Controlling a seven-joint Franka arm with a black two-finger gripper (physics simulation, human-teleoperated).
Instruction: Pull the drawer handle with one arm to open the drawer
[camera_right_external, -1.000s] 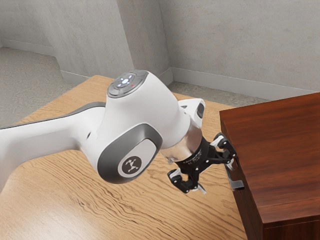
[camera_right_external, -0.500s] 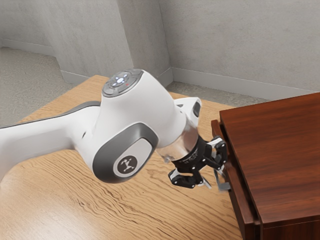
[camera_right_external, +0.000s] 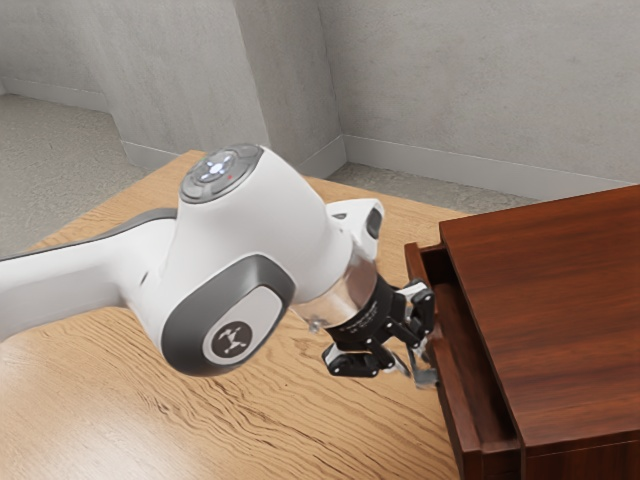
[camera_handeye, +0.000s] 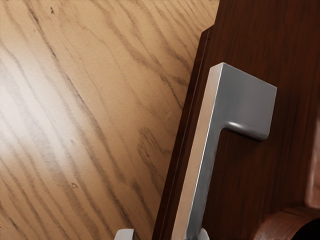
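A dark wooden cabinet (camera_right_external: 560, 300) stands on the table at the exterior view's right. Its top drawer (camera_right_external: 447, 400) is pulled out a short way toward the exterior view's left, and a strip of its inside shows. A silver bar handle (camera_right_external: 427, 377) sits on the drawer front. My black gripper (camera_right_external: 415, 362) is at that handle, open around it. In the wrist view the handle (camera_handeye: 220, 130) runs up the drawer front (camera_handeye: 260, 175), and my fingertips (camera_handeye: 125, 234) flank its near end.
The light wooden table (camera_right_external: 150, 420) stretches to the exterior view's left and front of the cabinet. My white arm (camera_right_external: 250, 270) reaches across it from the left. Grey walls and floor lie behind.
My hand has moved toward the exterior view's left with the handle. The drawer, shut one second ago, has slid out of the cabinet with it.
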